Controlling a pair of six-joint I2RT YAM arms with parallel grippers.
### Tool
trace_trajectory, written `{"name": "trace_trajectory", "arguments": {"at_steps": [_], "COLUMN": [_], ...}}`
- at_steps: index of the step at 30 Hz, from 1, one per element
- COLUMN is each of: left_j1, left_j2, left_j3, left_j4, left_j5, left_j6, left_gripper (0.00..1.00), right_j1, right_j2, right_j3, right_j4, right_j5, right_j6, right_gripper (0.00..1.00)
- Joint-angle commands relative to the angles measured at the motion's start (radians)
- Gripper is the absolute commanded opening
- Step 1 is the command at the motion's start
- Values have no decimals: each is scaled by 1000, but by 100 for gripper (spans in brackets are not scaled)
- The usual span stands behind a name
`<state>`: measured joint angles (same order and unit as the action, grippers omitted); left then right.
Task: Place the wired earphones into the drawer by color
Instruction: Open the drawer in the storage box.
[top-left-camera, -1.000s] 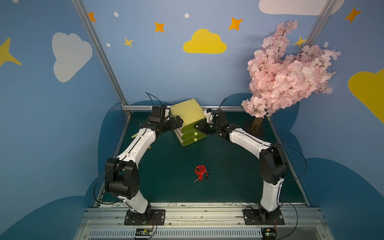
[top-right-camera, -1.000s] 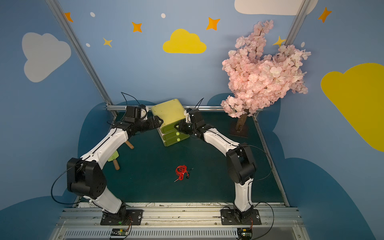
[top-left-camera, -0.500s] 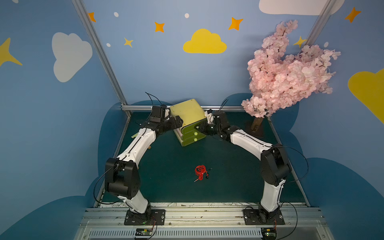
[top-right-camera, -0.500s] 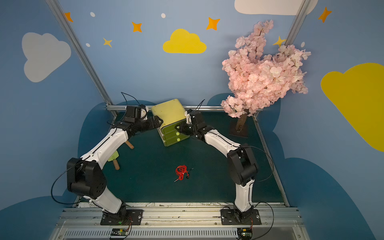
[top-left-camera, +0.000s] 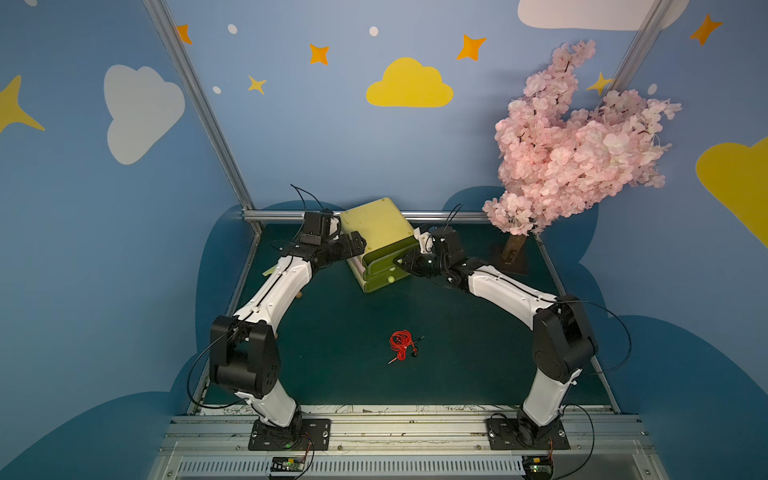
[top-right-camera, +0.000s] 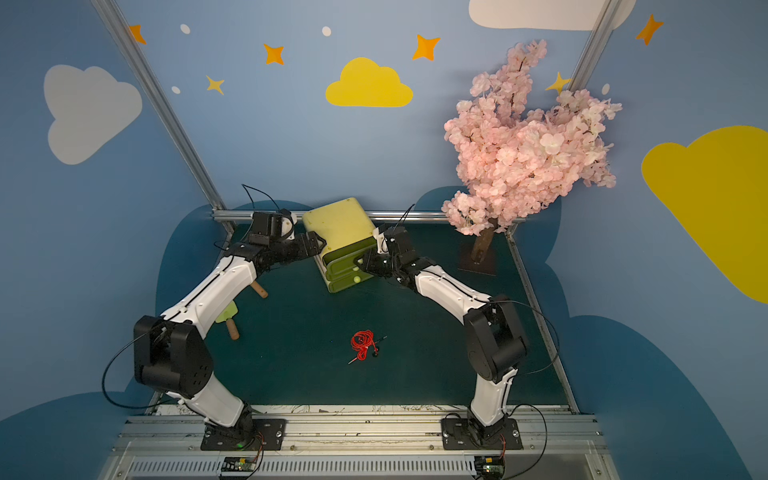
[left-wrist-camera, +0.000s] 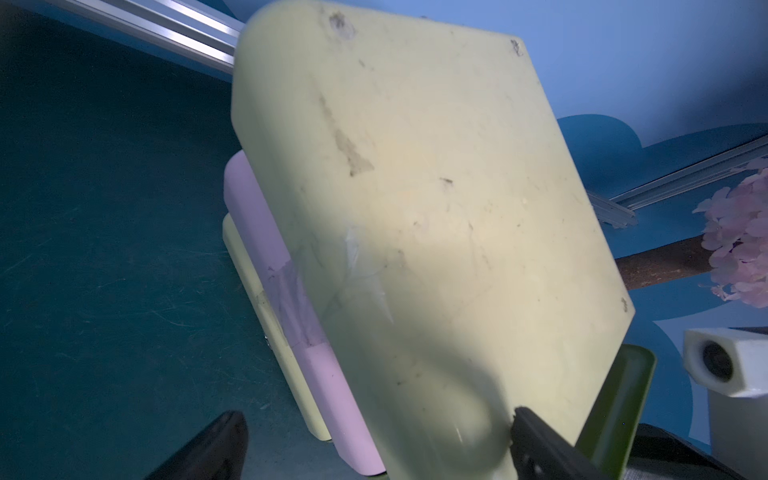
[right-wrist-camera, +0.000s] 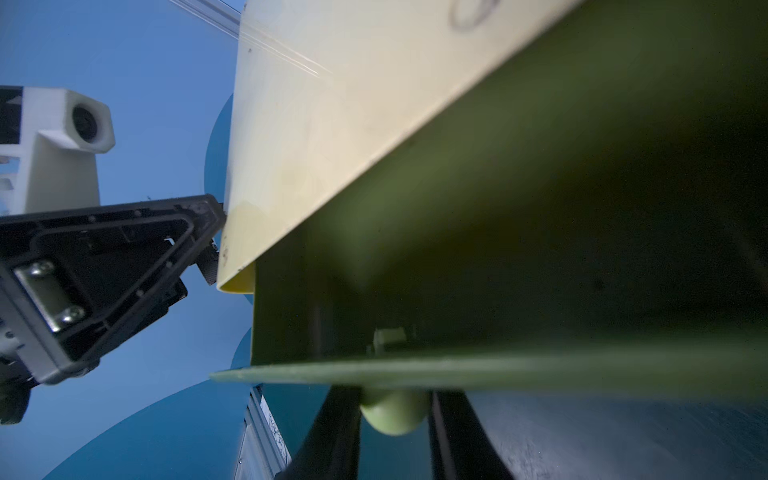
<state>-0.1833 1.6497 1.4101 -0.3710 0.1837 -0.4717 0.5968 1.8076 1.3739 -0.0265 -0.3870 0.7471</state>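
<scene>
Green knob (right-wrist-camera: 392, 411) pinched by right hand (right-wrist-camera: 395, 432), left hand (left-wrist-camera: 374, 440) spread wide against drawer unit (top-left-camera: 376, 226), no readable labels

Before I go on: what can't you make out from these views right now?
- Top drawer contents: right wrist view shows only a dark, blurred interior.
- White and black earphones: in no view; only the red earphones show, on the mat.
- Toy tools: mostly hidden under the left arm in both top views.
- Left gripper: fingers cut by the frame edge; contact with the drawer unit unclear.
</scene>
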Motion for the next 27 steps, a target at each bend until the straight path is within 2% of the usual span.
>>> {"name": "trace_trajectory", "arguments": {"at_steps": [1,27], "left_j1": [2,2], "left_j2": [12,-1], "left_j3": [-17,-23], "left_j4": [-25,-22], "left_j5": [-10,-12], "left_j6": [4,0], "left_gripper": [100,100], "right_j1": [-6,-9], "right_j2": [-51,-238], "right_j3": [-36,-256], "right_j4": [-15,-43], "right_j5": [0,16], "right_j6": [-15,-51], "right_gripper": [26,26]}}
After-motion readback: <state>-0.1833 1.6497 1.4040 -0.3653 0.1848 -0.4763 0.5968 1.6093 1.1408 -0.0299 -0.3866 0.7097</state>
